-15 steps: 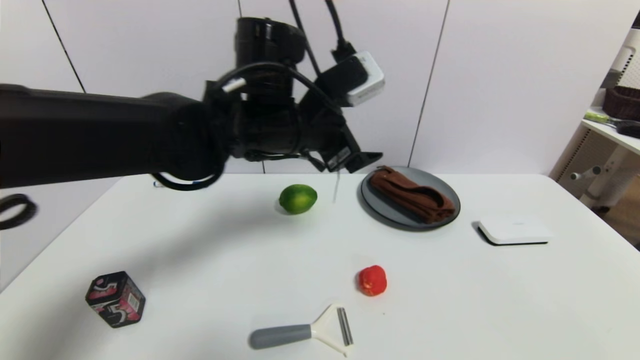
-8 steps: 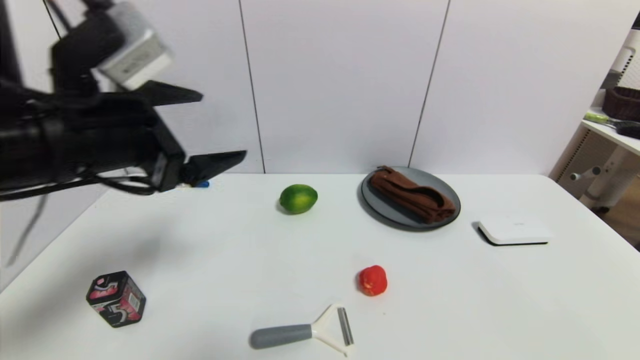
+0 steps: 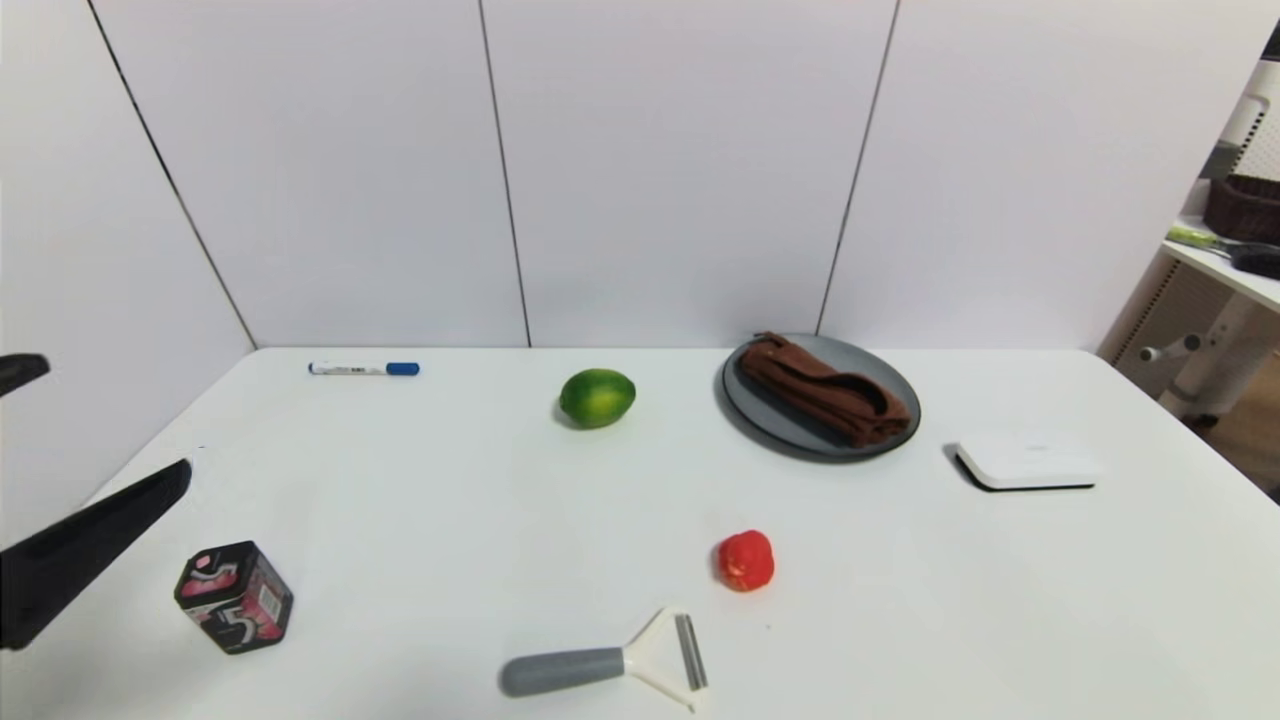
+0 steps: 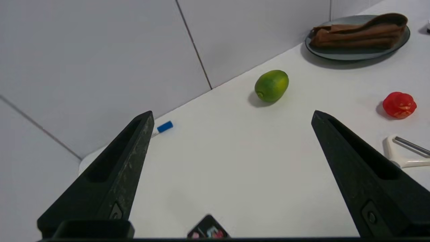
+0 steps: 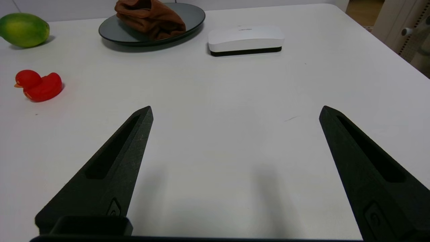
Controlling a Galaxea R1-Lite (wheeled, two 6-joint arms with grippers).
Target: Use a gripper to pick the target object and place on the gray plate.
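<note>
**Cloth on the plate, both my pincers empty**

While the brown cloth (image 3: 825,388) lies folded across the gray plate (image 3: 900,432), touching nothing else, neither of my pincers has anything in it. Its long axis runs from the plate's far rim on my left side toward the near rim on my right, a diagonal across the dish. By my reading the placing is done, so no further grasp looks needed.

From my left gripper (image 4: 231,116), whose fingers stand spread wide apart with only table between them, the cloth lies well ahead and off to my right, past the lime (image 3: 596,397). In the head view only its two dark fingertips (image 3: 95,525) show at the table's left edge, low beside the small black and pink box (image 3: 233,597).

From my right gripper (image 5: 235,111), also spread wide and holding nothing, the cloth lies ahead and to my left, with the white flat box (image 5: 245,39) just beyond it on my right side. This pincer seems the nearer of the two to the plate, though it does not show in the head view.

Nearer still sit the red toy duck (image 5: 37,86) and the peeler (image 3: 605,665); a blue-capped marker (image 3: 362,368) lies by the wall.

Writing: the pink box bears a large figure that looks like a 5; the white box's small mark is too faint to read.
</note>
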